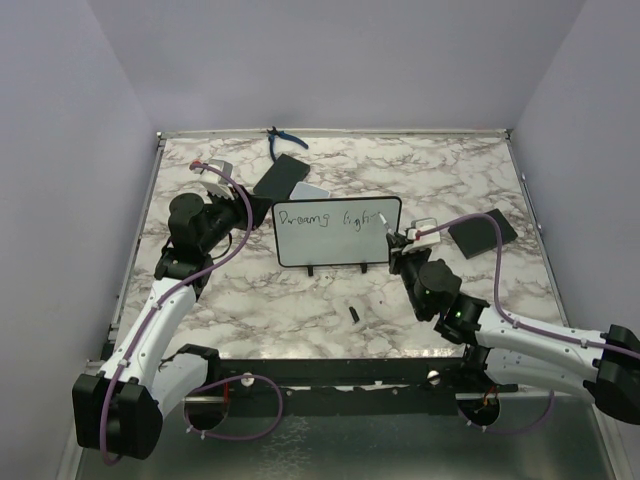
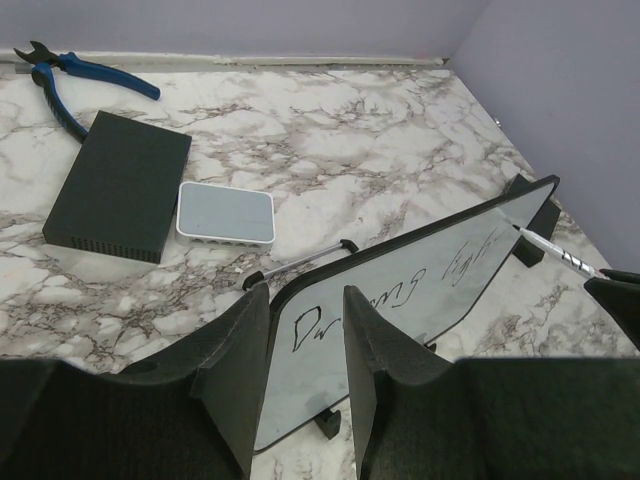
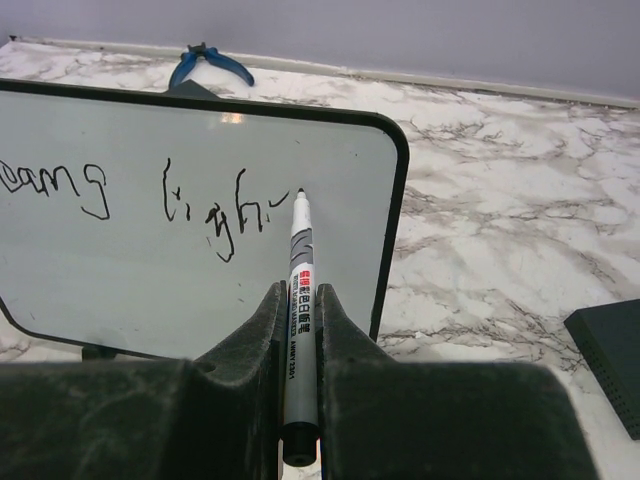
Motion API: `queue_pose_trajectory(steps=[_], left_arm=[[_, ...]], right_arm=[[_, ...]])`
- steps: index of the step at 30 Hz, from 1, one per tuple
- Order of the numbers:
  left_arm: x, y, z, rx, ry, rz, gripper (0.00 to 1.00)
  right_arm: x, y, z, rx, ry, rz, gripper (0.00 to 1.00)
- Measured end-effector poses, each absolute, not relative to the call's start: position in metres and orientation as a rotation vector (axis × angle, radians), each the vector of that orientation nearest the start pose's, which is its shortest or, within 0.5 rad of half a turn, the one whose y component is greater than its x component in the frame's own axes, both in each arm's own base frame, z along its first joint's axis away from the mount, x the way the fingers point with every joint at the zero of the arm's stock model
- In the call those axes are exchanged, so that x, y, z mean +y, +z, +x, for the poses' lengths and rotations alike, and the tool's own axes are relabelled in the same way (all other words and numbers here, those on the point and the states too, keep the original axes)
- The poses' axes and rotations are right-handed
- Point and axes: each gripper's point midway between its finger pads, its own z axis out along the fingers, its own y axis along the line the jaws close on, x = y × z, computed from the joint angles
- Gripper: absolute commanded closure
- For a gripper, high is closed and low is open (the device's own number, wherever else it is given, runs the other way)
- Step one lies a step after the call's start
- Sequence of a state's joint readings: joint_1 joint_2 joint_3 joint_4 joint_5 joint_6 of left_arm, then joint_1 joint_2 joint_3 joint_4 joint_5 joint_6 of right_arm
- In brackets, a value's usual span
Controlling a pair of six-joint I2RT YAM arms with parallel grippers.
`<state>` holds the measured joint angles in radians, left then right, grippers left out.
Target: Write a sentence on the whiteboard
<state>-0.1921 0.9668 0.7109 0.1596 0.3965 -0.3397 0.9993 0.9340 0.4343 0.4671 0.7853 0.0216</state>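
The whiteboard (image 1: 335,245) stands upright on its two feet mid-table. Its top line reads "Dreamg ligh" (image 1: 330,218). My right gripper (image 1: 397,243) is shut on a grey-white marker (image 3: 300,260), and the tip touches the board just right of the "h". In the right wrist view the whiteboard (image 3: 120,270) fills the left half and my gripper (image 3: 301,292) clamps the marker barrel. My left gripper (image 1: 250,212) is open, its fingers just short of the board's left edge. In the left wrist view the whiteboard (image 2: 440,300) runs beyond my gripper's (image 2: 306,292) fingers.
Blue pliers (image 1: 283,141) lie at the back edge. A black box (image 1: 282,175) and a grey-white pad (image 1: 308,190) sit just behind the board. A flat black rectangle (image 1: 482,232) lies right of my right gripper. A small black cap (image 1: 354,314) lies in front of the board.
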Motion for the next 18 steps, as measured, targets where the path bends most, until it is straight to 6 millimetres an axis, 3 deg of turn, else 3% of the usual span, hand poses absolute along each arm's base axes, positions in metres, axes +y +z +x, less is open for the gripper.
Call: queue_pose_trajectory(steps=[11, 18], left_arm=[[-0.146, 0.266, 0.326, 1.701, -0.728, 0.182, 0.6], [-0.146, 0.266, 0.326, 1.7, -0.728, 0.183, 0.6]], right_arm=[[0.192, 0.22, 0.262, 1.571, 0.205, -0.224, 0.99], [0.198, 0.207, 0.266, 1.6, 0.167, -0.276, 0.99]])
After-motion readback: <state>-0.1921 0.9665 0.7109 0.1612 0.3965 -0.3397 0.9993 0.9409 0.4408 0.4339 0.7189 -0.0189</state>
